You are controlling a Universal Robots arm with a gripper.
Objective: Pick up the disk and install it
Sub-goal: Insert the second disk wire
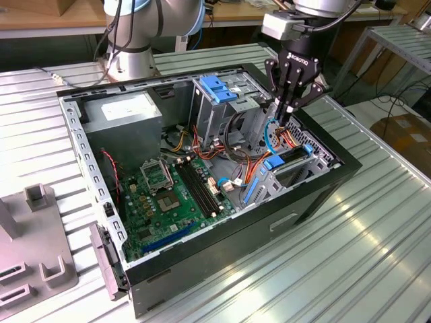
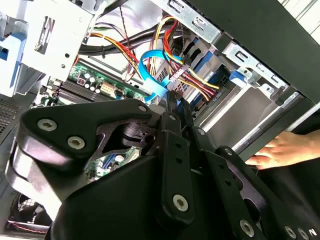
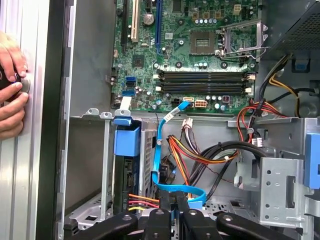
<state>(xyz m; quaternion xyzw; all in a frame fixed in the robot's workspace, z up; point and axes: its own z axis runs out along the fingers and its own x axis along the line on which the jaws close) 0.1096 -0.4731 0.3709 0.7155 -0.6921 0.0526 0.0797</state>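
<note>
The disk (image 1: 293, 157) sits on edge in the drive bay at the front corner of the open computer case (image 1: 222, 249), on the exterior view's right. Its blue bracket (image 1: 275, 163) shows at the end. In the first wrist view the disk (image 3: 128, 180) is a dark slab under the blue bracket (image 3: 126, 141). My gripper (image 1: 285, 113) hangs just above and behind the bay, among the cables, shut with something thin between its fingers. Both wrist views show the fingertips (image 3: 175, 201) closed on a blue flat cable (image 2: 150, 70).
A person's hand (image 3: 12, 85) is over the table outside the case, and the hand (image 2: 285, 148) is also in the second wrist view. Inside are the motherboard (image 1: 172, 198), a grey power-supply box (image 1: 124, 114) and a metal cage with a blue latch (image 1: 219, 87). A grey fixture (image 1: 34, 249) lies beside the case.
</note>
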